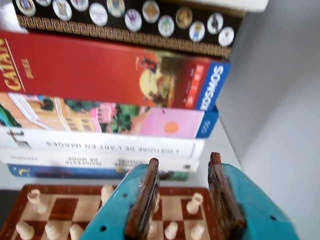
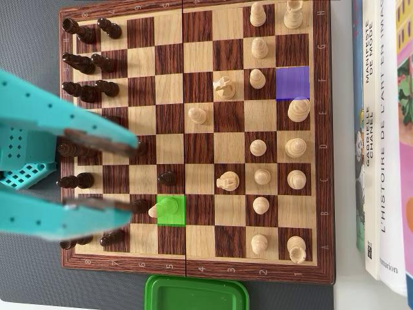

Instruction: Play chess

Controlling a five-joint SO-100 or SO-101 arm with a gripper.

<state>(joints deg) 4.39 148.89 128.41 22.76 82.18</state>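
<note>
Claw [image 2: 137,174]: teal, brown-padded fingers spread wide, gripping nothing we can see; in the overhead view it hangs over the left side of the chessboard [image 2: 197,255], among the dark pieces [image 2: 108,28]. Cream pieces [image 2: 296,148] fill the right side; one cream piece [image 2: 166,208] stands on a green-tinted square near the lower finger. Green lid [image 2: 197,294] just below the board; stacked books [image 1: 107,142] lie beyond its far edge in the wrist view

Bright, even light — foreground blurred.

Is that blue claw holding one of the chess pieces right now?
No. The gripper is open with nothing between its fingers, hovering above the chessboard.
</note>
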